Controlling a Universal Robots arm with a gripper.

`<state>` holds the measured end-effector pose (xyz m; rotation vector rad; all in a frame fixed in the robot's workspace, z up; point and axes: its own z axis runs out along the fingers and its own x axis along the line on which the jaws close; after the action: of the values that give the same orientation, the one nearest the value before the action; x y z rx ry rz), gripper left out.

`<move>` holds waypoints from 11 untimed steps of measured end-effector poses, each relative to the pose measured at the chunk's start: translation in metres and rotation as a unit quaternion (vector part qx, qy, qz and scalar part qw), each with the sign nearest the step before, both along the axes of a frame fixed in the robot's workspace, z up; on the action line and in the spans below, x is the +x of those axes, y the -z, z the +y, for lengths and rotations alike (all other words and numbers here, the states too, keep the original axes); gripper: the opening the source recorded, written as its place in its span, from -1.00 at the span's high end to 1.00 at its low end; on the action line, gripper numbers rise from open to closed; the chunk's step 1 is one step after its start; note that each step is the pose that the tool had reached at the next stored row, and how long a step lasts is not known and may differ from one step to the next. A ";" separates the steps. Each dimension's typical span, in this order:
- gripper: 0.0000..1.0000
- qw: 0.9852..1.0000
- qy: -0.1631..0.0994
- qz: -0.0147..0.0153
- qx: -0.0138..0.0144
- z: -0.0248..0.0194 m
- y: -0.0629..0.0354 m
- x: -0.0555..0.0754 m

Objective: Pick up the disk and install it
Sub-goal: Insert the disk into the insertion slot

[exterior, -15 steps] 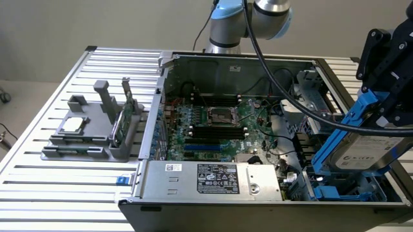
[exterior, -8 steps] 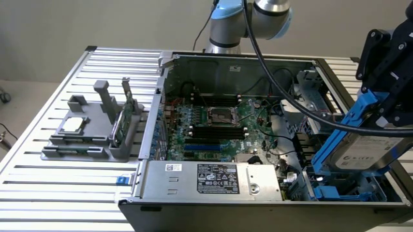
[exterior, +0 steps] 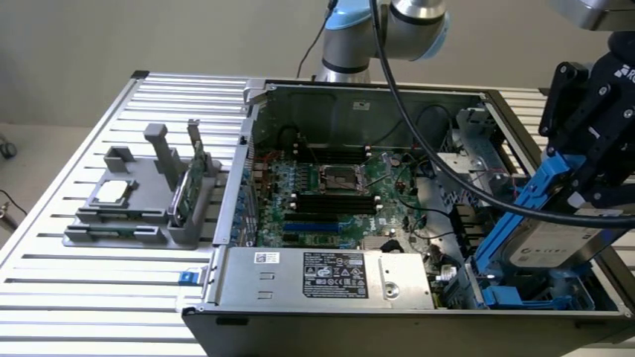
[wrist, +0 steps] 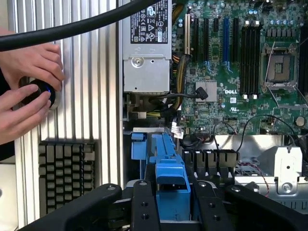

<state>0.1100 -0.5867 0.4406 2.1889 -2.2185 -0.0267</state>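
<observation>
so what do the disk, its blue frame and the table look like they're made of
The disk looks like metal: dull silver-grey casing, white label. Its blue frame is probably plastic: bright even colour, moulded shape. The table seems to be aluminium: pale matte slats with grooves between.

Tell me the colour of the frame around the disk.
Blue: the frame of the disk shows best in the exterior view.

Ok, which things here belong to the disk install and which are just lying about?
In the job: the disk, gripped by the hand; the drive bay of the open computer case.
Lying about: processor chip, green circuit card, grey holder, keyboard.
</observation>
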 end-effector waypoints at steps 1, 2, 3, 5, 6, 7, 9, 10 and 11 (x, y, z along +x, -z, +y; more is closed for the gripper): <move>0.35 1.000 0.000 0.000 0.000 -0.0001 0.0018 0.000; 0.35 1.000 0.000 0.000 0.000 -0.0002 0.0034 0.000; 0.35 1.000 0.000 0.000 0.000 -0.0002 0.0040 0.000; 0.35 1.000 0.000 0.000 0.000 -0.0004 0.0042 0.001; 0.35 1.000 0.000 0.000 0.000 -0.0007 0.0043 0.002; 0.35 1.000 0.000 0.000 0.000 -0.0010 0.0044 0.002; 0.35 1.000 0.000 0.000 0.000 -0.0016 0.0047 0.002; 0.35 1.000 -0.001 0.000 0.000 -0.0018 0.0052 0.002; 0.35 1.000 -0.001 0.000 0.000 -0.0020 0.0055 0.002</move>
<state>0.1120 -0.5887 0.4351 2.1904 -2.2172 -0.0266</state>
